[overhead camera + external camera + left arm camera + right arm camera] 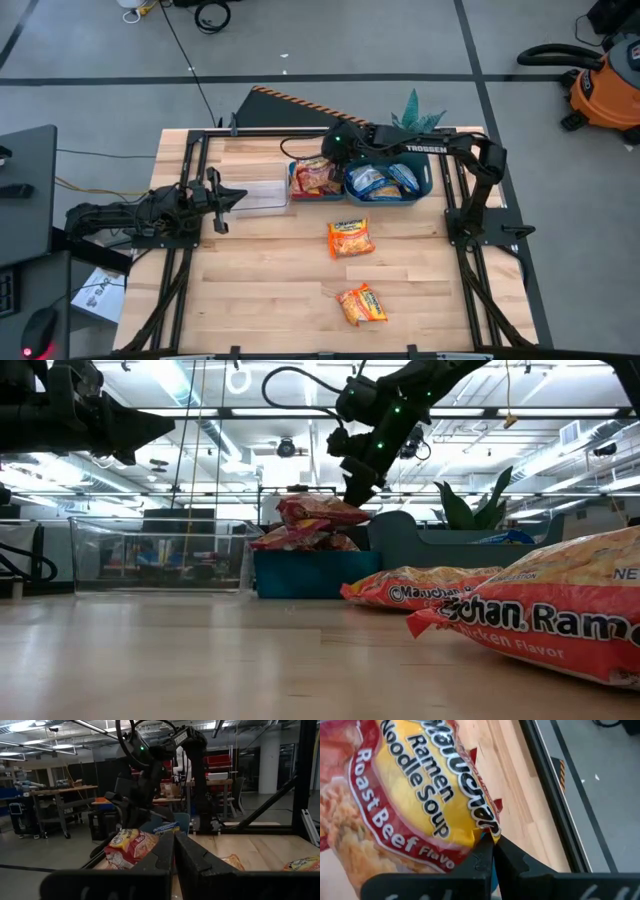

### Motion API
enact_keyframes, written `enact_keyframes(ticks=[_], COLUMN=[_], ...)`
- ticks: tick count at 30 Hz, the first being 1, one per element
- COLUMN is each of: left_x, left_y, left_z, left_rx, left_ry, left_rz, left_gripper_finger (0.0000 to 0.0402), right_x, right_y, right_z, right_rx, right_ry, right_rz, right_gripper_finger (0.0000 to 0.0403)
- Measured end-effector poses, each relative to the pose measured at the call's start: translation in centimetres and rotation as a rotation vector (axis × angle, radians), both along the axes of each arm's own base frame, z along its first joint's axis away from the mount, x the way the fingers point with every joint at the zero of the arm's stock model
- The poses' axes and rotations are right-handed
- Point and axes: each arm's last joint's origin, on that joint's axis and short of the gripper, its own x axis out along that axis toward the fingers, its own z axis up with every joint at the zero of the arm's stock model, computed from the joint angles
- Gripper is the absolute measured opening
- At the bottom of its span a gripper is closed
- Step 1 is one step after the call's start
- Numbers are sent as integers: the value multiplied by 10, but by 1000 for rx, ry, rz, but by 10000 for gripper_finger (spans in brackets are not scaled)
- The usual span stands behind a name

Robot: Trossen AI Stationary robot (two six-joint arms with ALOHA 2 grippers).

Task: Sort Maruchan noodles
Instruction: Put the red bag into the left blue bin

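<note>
Several Maruchan noodle packets show. Red roast-beef ones are piled in a blue bin at the table's far middle, and blue-silver ones lie in the bin to its right. Two orange packets lie flat on the bare wood. My right gripper is over the red pile, shut on the top red packet. My left gripper hangs shut in the air at the table's left, beside a clear container. My right gripper pinches the red roast-beef packet by its edge, only at the fingertips. It comes from above, slanting down from the table's right. The packet lies about level on the pile in the blue bin, below the fingers.
The clear container stands empty left of the blue bins. A potted plant stands behind the right-hand bin. Dark frame rails run along the table's left and right sides. Bare wood lies around the two orange packets and toward the near edge.
</note>
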Motion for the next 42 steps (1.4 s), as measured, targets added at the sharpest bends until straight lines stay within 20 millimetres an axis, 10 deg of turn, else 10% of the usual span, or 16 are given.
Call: enact_keyframes(ticks=[14, 22, 34, 38, 42], left_x=[0, 0, 0, 0, 0], left_y=[0, 0, 0, 0, 0], left_z=[0, 0, 0, 0, 0], left_rx=[0, 0, 0, 0, 0], left_ry=[-1, -1, -1, -1, -1], left_rz=[1, 1, 0, 0, 1], left_gripper_finger=[18, 18, 18, 18, 18], right_x=[-19, -13, 34, 32, 27], right_y=[4, 18, 21, 15, 15], right_z=[28, 66, -26, -25, 19], right_rx=[-61, -20, 74, 64, 5], right_ry=[-15, -333, -284, -285, -399], right_rz=[-113, 15, 87, 83, 102], right_gripper_finger=[51, 50, 50, 50, 50])
